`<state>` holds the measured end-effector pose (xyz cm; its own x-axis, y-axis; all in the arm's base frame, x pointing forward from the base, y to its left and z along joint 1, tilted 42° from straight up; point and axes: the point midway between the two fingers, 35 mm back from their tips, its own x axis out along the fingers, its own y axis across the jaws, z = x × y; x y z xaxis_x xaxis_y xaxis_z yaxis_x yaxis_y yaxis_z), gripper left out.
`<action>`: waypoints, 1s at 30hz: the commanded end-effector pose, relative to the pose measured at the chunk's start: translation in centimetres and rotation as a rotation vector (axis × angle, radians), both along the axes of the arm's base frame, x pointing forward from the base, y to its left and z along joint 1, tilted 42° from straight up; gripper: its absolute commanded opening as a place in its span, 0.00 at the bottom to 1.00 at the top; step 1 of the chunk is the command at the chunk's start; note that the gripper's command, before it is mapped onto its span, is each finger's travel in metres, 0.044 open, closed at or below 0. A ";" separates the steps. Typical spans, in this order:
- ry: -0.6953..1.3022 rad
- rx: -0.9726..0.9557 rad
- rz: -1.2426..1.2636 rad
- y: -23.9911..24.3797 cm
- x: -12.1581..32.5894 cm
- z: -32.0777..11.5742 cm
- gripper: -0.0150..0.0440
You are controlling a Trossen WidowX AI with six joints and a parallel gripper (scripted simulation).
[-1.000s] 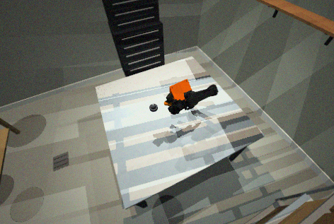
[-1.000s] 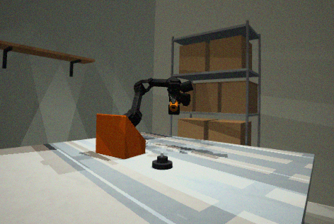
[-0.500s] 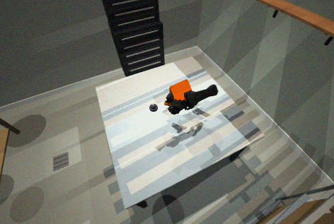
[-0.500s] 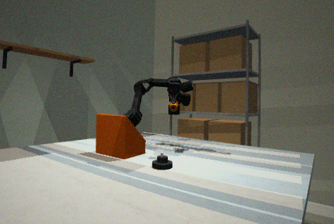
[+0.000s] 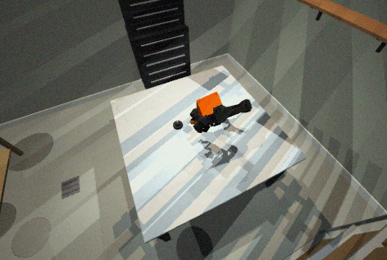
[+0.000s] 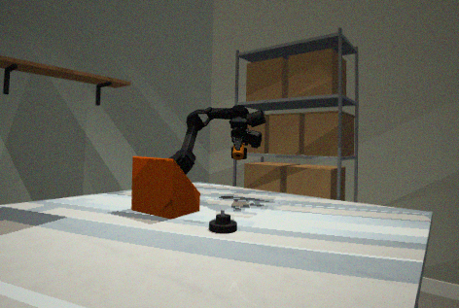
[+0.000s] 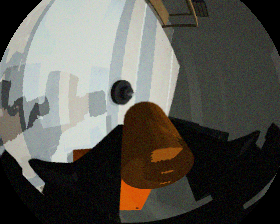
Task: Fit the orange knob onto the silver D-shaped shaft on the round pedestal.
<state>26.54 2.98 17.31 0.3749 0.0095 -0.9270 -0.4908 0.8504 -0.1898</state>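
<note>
Striped light crosses the bench (image 5: 164,175) (image 6: 146,256) (image 7: 81,30) — above it, the claw (image 5: 196,120) (image 6: 238,153) (image 7: 145,127) grips the orange knob (image 5: 193,121) (image 6: 238,152) (image 7: 156,145), well clear of the round pedestal (image 5: 177,125) (image 6: 223,226) (image 7: 121,92) — which stands lower, off to the claw's side.

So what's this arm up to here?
The black arm has the orange knob clamped in its end effector, held in the air well above the table. The round pedestal stands on the table, its silver shaft bare, and the knob is off to one side of it. So the fitting is not yet done, and whether the knob's flat side matches the shaft's can't be told from these views.
</note>
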 end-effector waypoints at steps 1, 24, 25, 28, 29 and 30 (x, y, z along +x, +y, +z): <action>0.051 0.088 0.032 0.3 0.2 -0.6 0.25; 0.349 0.531 0.220 2.3 0.6 -4.9 0.25; 0.360 0.547 0.227 2.4 0.6 -5.1 0.25; 0.392 0.594 0.248 2.6 0.7 -5.6 0.25; 0.402 0.610 0.254 2.7 0.7 -5.7 0.25; 0.412 0.626 0.261 2.8 0.7 -5.9 0.25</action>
<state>26.95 5.60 11.71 -0.0527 0.5678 -0.8215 -0.6177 0.6278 0.4736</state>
